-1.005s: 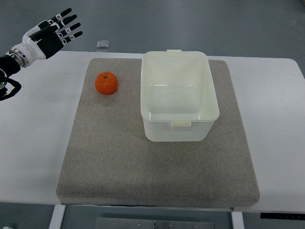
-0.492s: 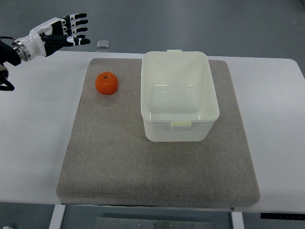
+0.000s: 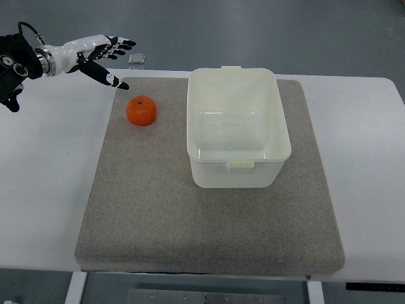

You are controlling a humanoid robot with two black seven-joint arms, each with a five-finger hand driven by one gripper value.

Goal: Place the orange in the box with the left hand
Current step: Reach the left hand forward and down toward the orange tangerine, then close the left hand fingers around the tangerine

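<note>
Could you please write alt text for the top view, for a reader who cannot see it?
A robot's left hand with open fingers hovers above the table's far left, near a round orange fruit lying untouched on a grey felt mat. To the orange's right, an empty translucent white plastic box stands on the same mat, which covers a white table.

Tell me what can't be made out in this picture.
Top view, the only one:
- Left hand: its arm is cut off by the left edge.
- Right arm: out of frame.
- Small gray object past the mat: too small to identify.
- Orange: underside hidden.
</note>
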